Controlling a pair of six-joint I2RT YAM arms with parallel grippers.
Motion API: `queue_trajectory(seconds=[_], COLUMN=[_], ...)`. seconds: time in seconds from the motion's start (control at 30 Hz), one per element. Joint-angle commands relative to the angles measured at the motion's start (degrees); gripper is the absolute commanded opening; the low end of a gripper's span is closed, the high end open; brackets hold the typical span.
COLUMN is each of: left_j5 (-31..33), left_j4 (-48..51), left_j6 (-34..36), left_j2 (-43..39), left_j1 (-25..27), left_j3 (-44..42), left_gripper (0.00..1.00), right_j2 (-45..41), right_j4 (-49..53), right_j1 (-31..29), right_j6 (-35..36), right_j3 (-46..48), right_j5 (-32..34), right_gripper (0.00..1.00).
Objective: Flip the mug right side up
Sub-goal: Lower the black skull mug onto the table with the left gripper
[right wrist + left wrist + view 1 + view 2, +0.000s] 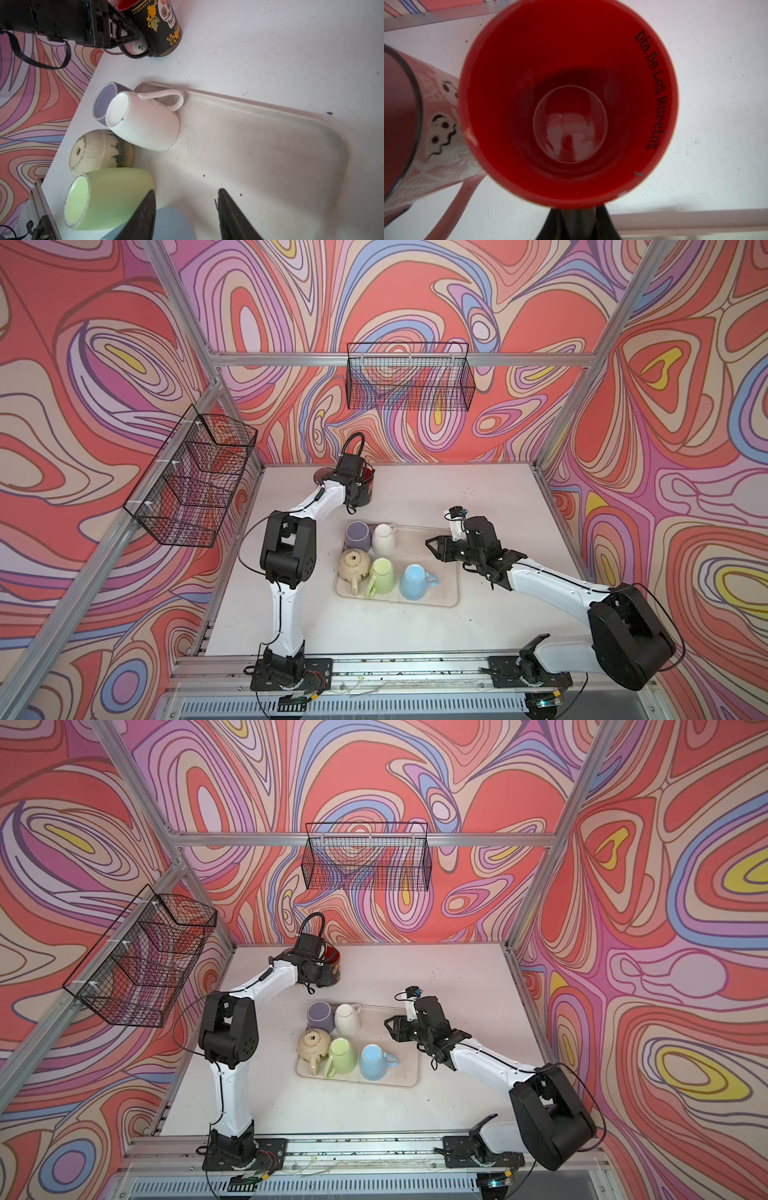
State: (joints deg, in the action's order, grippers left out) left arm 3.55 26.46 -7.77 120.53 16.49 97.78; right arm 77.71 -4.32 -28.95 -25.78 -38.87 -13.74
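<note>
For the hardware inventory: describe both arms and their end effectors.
The left arm and right arm: white curved links, bulky black joint housings, black base plates. Black cables loop off the links. The left end effector and right end effector: black, with tapering fingers.

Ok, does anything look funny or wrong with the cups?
Yes. All five mugs on the tray stand upside down, bottoms up: purple mug, white mug, cream mug, green mug, blue mug. Only the black mug behind the tray, red inside, and the pink mug beside it stand right side up.
</note>
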Motion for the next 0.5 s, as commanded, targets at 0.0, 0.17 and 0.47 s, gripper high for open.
queue_trajectory(seconds=[0.0, 0.17, 0.47], left_j5=[2.16, 2.96, 5.61], left_j4=[-4.75, -5.74, -6.75], left_j6=[-0.32, -0.67, -1.49], left_j2=[-1.70, -2.20, -1.34], left_j1=[-0.49, -0.44, -0.73], left_j3=[-0.83, -2.21, -3.57], left_gripper=[0.00, 0.00, 0.00], right_j2=[0.54, 0.85, 1.10], right_j4=[-0.77, -0.87, -0.96], right_j1=[-0.14, -0.14, -0.14], right_j6=[0.58, 0.56, 0.55], right_j3=[0.73, 0.64, 0.64], right_j5=[0.71, 0.64, 0.55], right_gripper=[0.49, 0.49, 0.49])
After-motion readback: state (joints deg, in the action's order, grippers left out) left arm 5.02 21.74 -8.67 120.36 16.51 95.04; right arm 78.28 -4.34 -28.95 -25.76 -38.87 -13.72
